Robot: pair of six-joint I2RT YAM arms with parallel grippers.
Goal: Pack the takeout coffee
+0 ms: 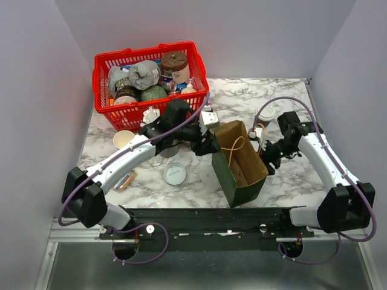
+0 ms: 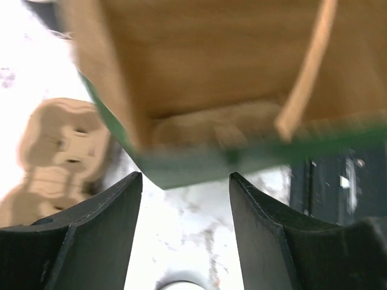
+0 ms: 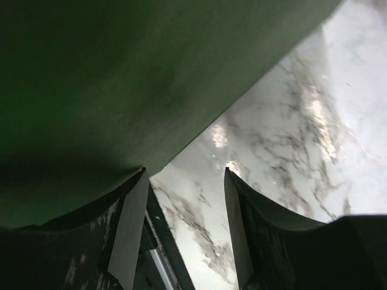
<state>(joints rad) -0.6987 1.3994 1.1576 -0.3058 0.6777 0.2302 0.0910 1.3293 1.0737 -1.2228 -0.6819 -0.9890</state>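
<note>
The takeout coffee (image 1: pixel 266 114), a small cup with a round white lid, stands on the marble behind the bag's right side, close to my right arm. The green paper bag (image 1: pixel 240 164) with a brown inside stands open at the table's middle. My left gripper (image 1: pixel 208 144) is open and empty at the bag's left rim; in the left wrist view (image 2: pixel 184 176) the bag's green rim (image 2: pixel 242 158) lies just beyond the fingertips. My right gripper (image 1: pixel 266 158) is open and empty at the bag's right wall; in the right wrist view (image 3: pixel 184 170) the green wall (image 3: pixel 121 90) touches the left finger.
A red basket (image 1: pixel 100 72) full of containers stands at the back left. A lidless paper cup (image 1: pixel 123 139) and a loose flat white lid (image 1: pixel 175 174) lie left of the bag. A brown piece (image 1: pixel 126 180) lies near the left arm. A blurred beige object (image 2: pixel 54 160) shows in the left wrist view.
</note>
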